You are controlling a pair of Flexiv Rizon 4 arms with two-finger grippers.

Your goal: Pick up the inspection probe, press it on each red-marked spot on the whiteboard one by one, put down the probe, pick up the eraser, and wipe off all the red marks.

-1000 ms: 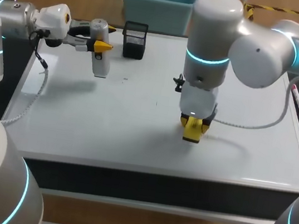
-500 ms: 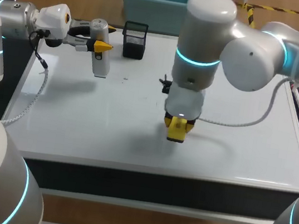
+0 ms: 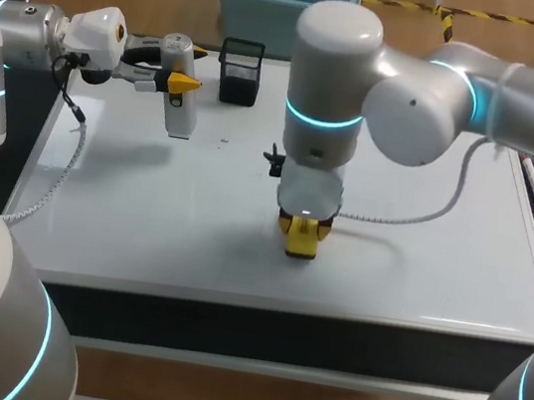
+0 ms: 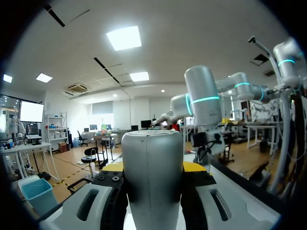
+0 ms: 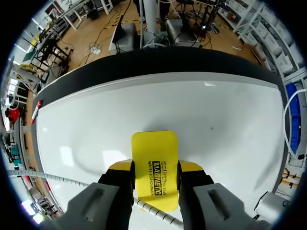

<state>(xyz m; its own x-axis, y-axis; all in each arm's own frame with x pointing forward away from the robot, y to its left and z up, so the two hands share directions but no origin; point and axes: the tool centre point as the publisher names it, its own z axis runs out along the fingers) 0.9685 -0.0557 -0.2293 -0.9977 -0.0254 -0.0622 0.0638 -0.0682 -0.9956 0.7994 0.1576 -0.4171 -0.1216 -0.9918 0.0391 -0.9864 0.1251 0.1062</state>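
Head view, left gripper [image 3: 172, 77]: gripped the probe [image 3: 179, 106] upright at the far left corner of the whiteboard [image 3: 194, 219].
Head view, right gripper [image 3: 302, 234]: held the yellow eraser [image 3: 300, 245] near the whiteboard's middle.
Left wrist view, left gripper [image 4: 153, 168]: pinched the probe [image 4: 153, 187] between both fingers.
Right wrist view, right gripper [image 5: 156, 171]: clamped the eraser [image 5: 155, 158] from two sides, above the whiteboard [image 5: 216, 110].
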